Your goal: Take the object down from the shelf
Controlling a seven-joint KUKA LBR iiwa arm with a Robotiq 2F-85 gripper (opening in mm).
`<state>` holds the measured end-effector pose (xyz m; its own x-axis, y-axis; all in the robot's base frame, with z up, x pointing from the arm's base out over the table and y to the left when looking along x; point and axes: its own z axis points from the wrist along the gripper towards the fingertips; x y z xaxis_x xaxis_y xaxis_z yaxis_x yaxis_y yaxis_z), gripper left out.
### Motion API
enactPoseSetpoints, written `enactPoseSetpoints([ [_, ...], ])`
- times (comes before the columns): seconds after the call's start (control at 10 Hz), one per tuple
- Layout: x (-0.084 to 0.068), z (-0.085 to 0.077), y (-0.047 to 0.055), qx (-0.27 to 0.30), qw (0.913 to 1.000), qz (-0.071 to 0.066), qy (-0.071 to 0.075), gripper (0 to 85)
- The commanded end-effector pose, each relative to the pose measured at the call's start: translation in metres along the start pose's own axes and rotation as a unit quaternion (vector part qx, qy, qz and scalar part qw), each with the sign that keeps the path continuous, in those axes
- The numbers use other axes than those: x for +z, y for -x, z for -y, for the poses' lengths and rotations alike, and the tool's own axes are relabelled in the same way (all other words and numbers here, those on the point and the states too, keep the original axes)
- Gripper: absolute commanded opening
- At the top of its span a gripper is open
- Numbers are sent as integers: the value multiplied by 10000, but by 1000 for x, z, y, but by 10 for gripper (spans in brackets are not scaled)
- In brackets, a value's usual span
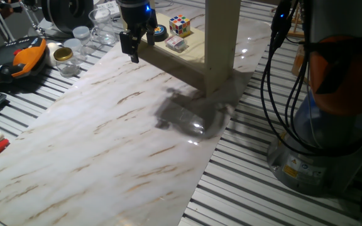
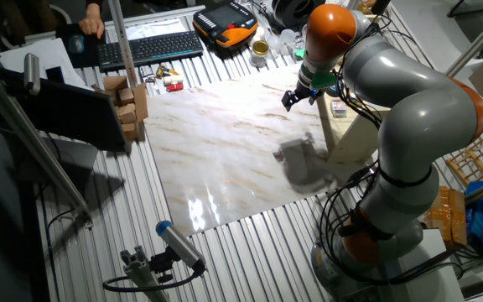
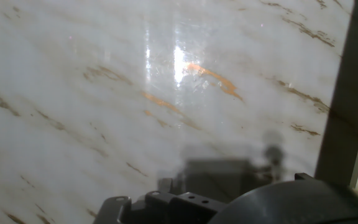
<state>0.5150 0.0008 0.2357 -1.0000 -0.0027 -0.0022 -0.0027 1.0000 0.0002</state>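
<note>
Task status: not started. The pale beige wooden shelf (image 1: 197, 47), upper centre of the frame, carries a multicoloured puzzle cube (image 1: 180, 24) and a small flat box (image 1: 176, 43). The black two-finger end effector (image 1: 135, 45) hangs spread and empty beside it, above the marble-patterned worktop (image 1: 105, 138).

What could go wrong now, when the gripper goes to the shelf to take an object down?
1. The gripper hangs beside the front edge of the shelf; moving sideways, it may hit the board or the upright panel.
2. The Rubik's cube, a small box and a dark round item lie close together, so the fingers might push a neighbour off.
3. The gripper is open.
</note>
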Motion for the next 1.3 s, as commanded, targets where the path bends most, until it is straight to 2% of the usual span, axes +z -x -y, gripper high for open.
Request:
enactPoseSetpoints([
  [0.0, 0, 0, 0, -120, 9999, -116, 31, 0],
  [0.5, -3, -1, 1, -112, 9999, -124, -15, 0],
  [0.8, -1, 2, -1, -89, 9999, -71, -31, 0],
  [1.0, 3, 7, -3, -35, 10000, -32, -1, 0],
  [1.2, 10, 17, -6, 72, 9999, 21, 99, 0],
])
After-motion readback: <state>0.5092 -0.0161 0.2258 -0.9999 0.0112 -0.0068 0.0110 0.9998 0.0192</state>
